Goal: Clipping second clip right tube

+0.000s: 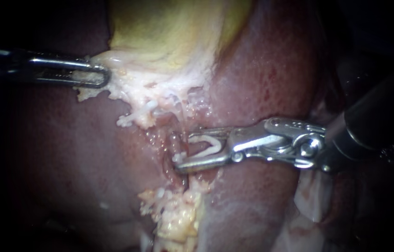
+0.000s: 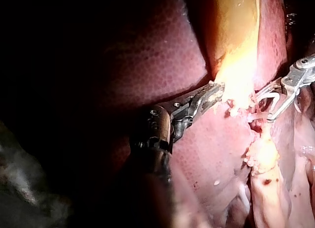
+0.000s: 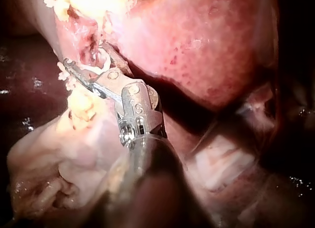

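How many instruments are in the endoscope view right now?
2. The left instrument grips pale tissue below the gallbladder; the right instrument carries a white clip between its jaws, at the tube.

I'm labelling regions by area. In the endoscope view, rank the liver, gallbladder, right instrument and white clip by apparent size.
Largest: liver.
Then gallbladder and right instrument, too alike to rank; the instrument is nearer the camera.
Smallest: clip.

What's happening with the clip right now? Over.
Left instrument jaws shut on pale tissue by the gallbladder. Right instrument jaws hold an open white clip, tips at the tube. Nothing in the way.
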You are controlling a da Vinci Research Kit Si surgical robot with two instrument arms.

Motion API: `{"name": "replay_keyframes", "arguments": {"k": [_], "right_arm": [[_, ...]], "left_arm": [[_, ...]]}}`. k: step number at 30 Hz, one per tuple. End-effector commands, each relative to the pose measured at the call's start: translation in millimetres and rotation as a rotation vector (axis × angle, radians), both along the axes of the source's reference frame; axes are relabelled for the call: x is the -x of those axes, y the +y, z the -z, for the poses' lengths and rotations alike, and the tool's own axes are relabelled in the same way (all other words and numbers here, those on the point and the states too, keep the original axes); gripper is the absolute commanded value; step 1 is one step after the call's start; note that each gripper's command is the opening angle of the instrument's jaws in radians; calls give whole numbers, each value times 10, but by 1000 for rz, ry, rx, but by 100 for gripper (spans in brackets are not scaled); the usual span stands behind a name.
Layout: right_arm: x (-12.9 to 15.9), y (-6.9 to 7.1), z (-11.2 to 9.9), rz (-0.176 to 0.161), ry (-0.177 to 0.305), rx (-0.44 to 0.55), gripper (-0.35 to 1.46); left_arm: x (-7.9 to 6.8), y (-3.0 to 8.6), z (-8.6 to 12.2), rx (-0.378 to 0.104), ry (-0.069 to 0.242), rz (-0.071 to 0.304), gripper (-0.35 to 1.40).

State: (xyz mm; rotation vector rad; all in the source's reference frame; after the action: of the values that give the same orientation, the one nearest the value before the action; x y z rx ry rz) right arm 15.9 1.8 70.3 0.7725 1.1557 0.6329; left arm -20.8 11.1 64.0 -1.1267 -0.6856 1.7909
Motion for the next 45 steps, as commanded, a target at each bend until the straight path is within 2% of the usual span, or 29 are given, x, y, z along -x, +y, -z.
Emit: {"name": "replay_keyframes", "arguments": {"k": [1,4,8,18,20,23,27,36,40,45], "right_arm": [[-2,-1,-1,-4,6,-10,45],[-6,-3,-3,-11,20,-33,46],[-7,-6,-2,-4,52,-52,46],[-10,-19,16,49,132,-67,45],[-11,-20,18,63,140,-67,44],[-11,-20,18,65,141,-68,41],[-9,-20,18,66,141,-68,26],[-5,-21,18,63,140,-67,-35],[-1,-21,18,41,122,-108,-35],[0,-21,18,40,120,-113,-35]], "left_arm": [[0,0,0,0,0,0,-35],[1,0,0,0,1,1,-35],[1,0,0,0,1,1,-35],[1,0,0,-1,-1,-1,-35],[1,0,0,-1,-1,-1,-35],[1,0,0,-1,-1,-1,-35],[1,0,0,-1,-1,-1,-35],[2,0,0,-1,0,-1,-35],[3,0,0,-1,0,0,-35],[3,0,0,-1,0,0,-35]]}}
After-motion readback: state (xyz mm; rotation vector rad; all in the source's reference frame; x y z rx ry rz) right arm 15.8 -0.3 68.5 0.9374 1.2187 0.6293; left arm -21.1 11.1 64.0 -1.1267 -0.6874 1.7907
